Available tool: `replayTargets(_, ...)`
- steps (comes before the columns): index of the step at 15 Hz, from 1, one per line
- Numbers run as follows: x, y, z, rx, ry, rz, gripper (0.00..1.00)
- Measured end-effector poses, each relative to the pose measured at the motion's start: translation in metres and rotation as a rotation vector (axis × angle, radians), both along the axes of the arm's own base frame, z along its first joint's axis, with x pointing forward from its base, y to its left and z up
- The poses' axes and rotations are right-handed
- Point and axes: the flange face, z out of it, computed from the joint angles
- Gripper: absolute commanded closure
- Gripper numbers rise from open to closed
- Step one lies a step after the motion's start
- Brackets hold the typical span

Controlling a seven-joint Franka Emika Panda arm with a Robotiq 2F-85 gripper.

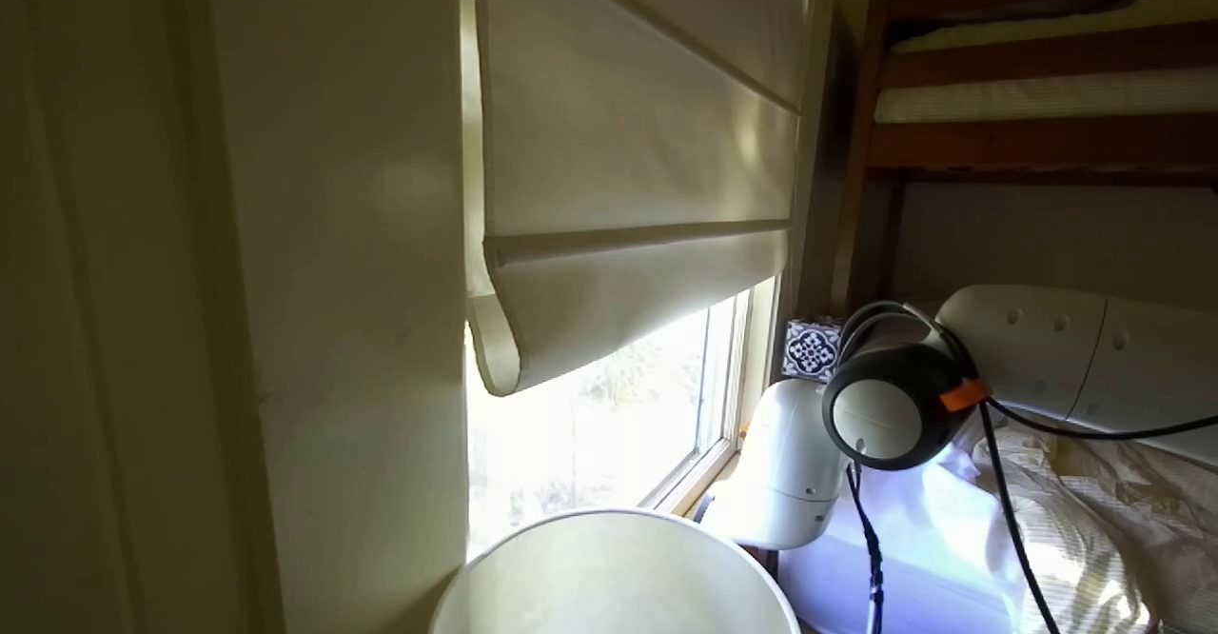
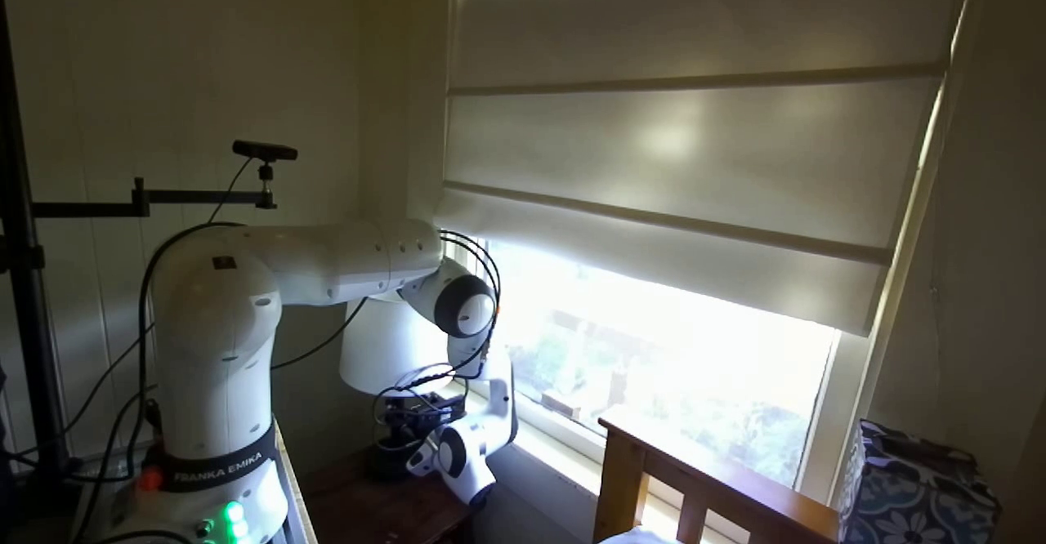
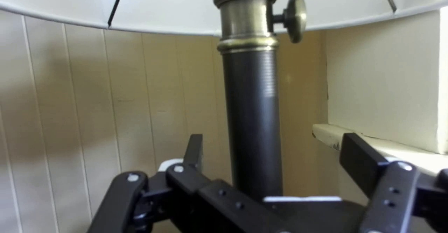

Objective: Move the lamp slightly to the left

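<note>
Table lamp: smooth cream-white round shade, black cylindrical stem, brass-coloured collar and round knob; stands on dark red-brown wooden table. Black two-fingered gripper: fingers parted wide, stem showing between them, depth unclear. In an exterior view, shade cropped by lower edge; base in shadow, detail hard to make out

lamp on the bench, beside the window, blind across the window's top, in the wrist view its stem showing between the fingers, in an exterior view bunk bed right of the window
</note>
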Motion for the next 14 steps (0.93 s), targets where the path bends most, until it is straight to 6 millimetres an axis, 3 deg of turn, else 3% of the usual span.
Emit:
replayTargets(5, -0.002, -0.016, -0.008, -0.044, 0.014, 0.005, 0.00)
replayTargets(10, 0.004, -0.051, -0.024, -0.119, -0.045, -0.205, 0.00)
replayTargets(14, -0.010, -0.053, -0.031, -0.138, -0.081, -0.331, 0.00)
